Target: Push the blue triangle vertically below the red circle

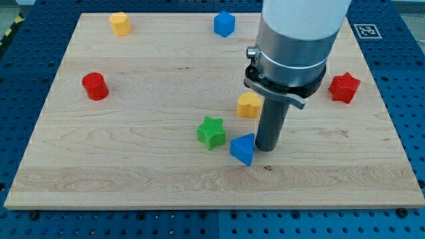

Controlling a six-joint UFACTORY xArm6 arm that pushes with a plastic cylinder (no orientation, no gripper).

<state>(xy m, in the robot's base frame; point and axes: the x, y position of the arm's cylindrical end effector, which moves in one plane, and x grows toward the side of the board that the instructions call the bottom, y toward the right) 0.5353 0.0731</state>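
Observation:
The blue triangle [243,148] lies on the wooden board [133,166] a little right of centre, toward the view's bottom. My tip [266,147] stands right against its right side, touching or nearly so. The red circle [95,86], a short cylinder, sits far off at the view's left, well higher than the triangle. The green star [211,131] is just left of and a bit above the triangle, apart from it. The yellow heart [250,105] lies above the triangle, next to the rod's left side.
A yellow block [119,23] sits at the top left, a blue cube [224,24] at top centre, a red star [344,87] at the right edge. The arm's wide grey body [299,33] hides the board's top right.

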